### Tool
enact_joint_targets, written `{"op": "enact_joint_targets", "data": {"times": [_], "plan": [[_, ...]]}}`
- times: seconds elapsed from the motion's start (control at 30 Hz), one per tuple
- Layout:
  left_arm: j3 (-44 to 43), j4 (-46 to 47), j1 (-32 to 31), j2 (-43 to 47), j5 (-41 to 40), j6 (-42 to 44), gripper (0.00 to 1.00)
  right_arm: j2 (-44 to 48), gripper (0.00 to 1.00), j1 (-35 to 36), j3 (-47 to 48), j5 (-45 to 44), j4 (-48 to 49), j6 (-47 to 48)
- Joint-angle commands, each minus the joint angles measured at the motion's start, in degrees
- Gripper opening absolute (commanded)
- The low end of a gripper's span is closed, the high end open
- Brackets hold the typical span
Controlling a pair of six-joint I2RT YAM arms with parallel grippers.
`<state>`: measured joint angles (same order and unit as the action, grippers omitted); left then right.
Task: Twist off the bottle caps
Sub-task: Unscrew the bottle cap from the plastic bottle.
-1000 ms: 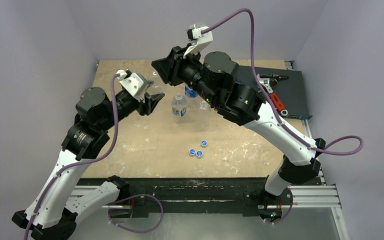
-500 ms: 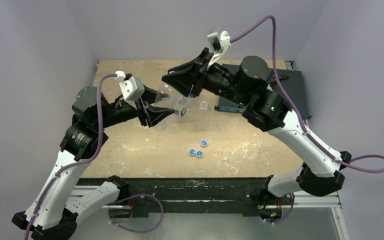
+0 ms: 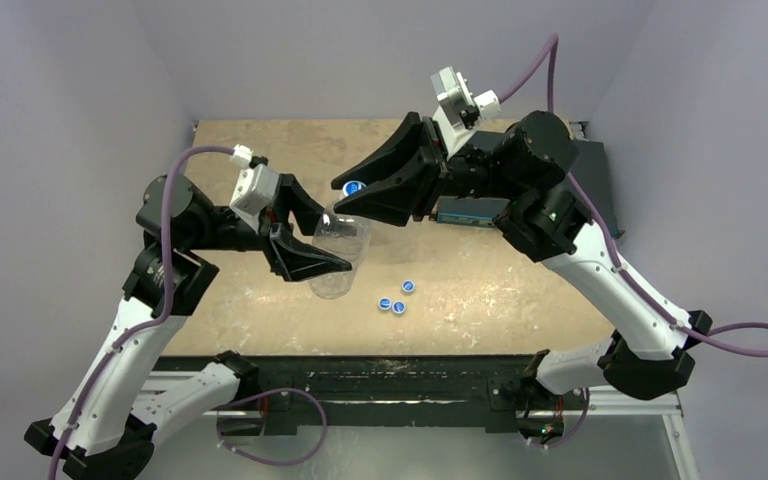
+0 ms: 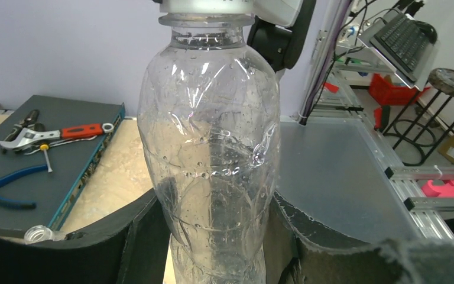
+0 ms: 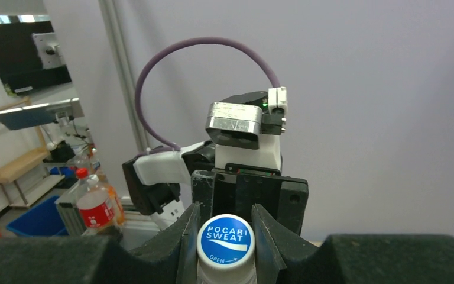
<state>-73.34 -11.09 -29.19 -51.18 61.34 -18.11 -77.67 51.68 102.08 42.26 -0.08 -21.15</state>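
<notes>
Holding an unlabelled, crinkled clear bottle (image 4: 213, 154) tilted and apparently lifted off the surface (image 3: 500, 290), the left fingers (image 4: 136, 236) are clenched on its lower body. The right fingers (image 5: 184, 251) are clamped on either side of its blue Pocari Sweat cap (image 5: 226, 238), which looks seated on the neck. Three loose blue caps (image 3: 384, 303) lie on the surface just right of the bottle's base. The step in hand appears to be unscrewing this cap. The next move likely calls for turning the right wrist while the left grip stops the thin, easily crushed body from spinning.
</notes>
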Motion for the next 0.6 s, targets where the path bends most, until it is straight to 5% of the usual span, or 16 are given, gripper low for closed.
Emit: {"op": "enact_joint_targets", "data": {"times": [0.0,0.13,0.17,0.23,0.33,0.57], "plan": [[-2.0,4.5,-0.5,-0.3,5.4,-2.5,0.04,-0.2,0.0,-0.6,0.5,7.2,3.0,-1.0],[-2.3,2.5,-0.5,-0.4,3.9,0.4,0.04,-0.1,0.0,-1.9,0.5,4.8,1.2,-0.3],[-2.7,1.0,-0.6,-0.4,2.9,2.3,0.04,0.0,0.13,-2.2,0.9,2.0,-1.0,1.1],[-3.5,-2.9,-0.5,-0.3,-1.8,6.9,0.04,0.7,0.61,-2.4,1.3,-6.1,-4.5,2.5],[-3.6,-8.0,-0.5,0.1,-11.7,14.0,0.04,1.7,0.93,-2.5,2.1,-16.3,-7.4,3.0],[-2.0,-9.6,-0.5,0.4,-33.7,23.5,0.05,-0.7,0.99,-2.3,9.9,-34.1,-14.6,0.2]]}}
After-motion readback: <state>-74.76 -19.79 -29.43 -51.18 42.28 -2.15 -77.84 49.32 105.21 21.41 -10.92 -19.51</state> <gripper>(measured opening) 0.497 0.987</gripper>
